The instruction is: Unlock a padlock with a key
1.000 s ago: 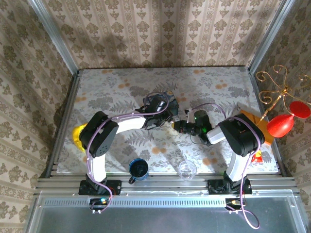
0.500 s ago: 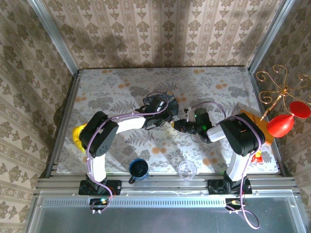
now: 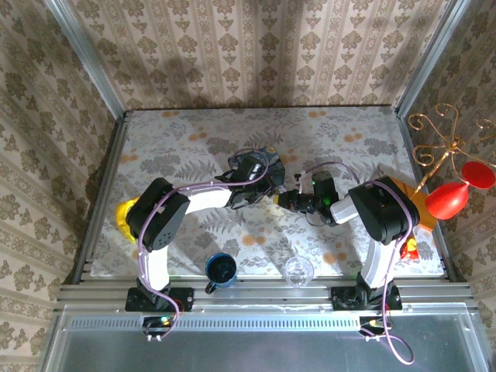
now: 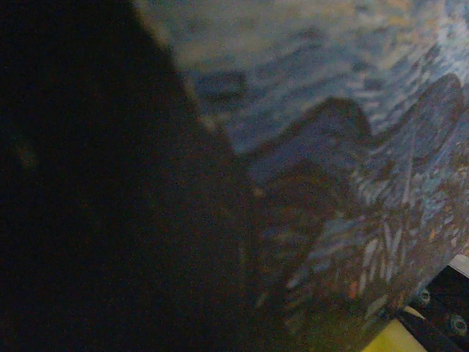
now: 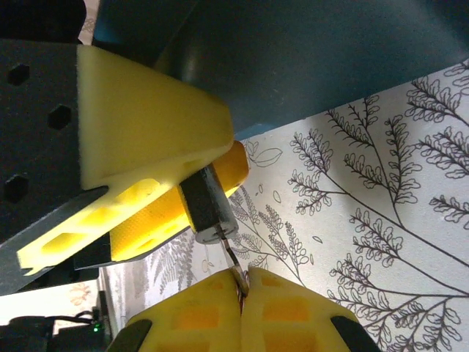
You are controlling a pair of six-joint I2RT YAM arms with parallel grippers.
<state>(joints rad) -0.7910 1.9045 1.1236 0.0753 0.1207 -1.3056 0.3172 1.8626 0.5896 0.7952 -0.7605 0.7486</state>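
In the right wrist view the dark grey padlock [image 5: 204, 202] is clamped between the yellow fingers [image 5: 143, 139] of my left gripper [image 3: 268, 191], a little above the patterned table. My right gripper [image 5: 240, 279] is shut on the thin key [image 5: 232, 259]. The key's blade reaches up into the bottom face of the padlock. The shackle is hidden behind the left fingers. In the top view my right gripper [image 3: 287, 201] meets the left one at mid-table. The blue painted tin [image 4: 352, 139] looms dark and close in the left wrist view, and its teal side [image 5: 308, 59] stands behind the padlock.
A blue mug [image 3: 222, 269] and a clear glass [image 3: 298, 270] stand near the front edge between the arm bases. A yellow object [image 3: 123, 214] lies at the left edge. Red ornaments [image 3: 447, 199] on a gold stand hang at the right.
The right gripper has turned a little in place. The left arm has stayed still.
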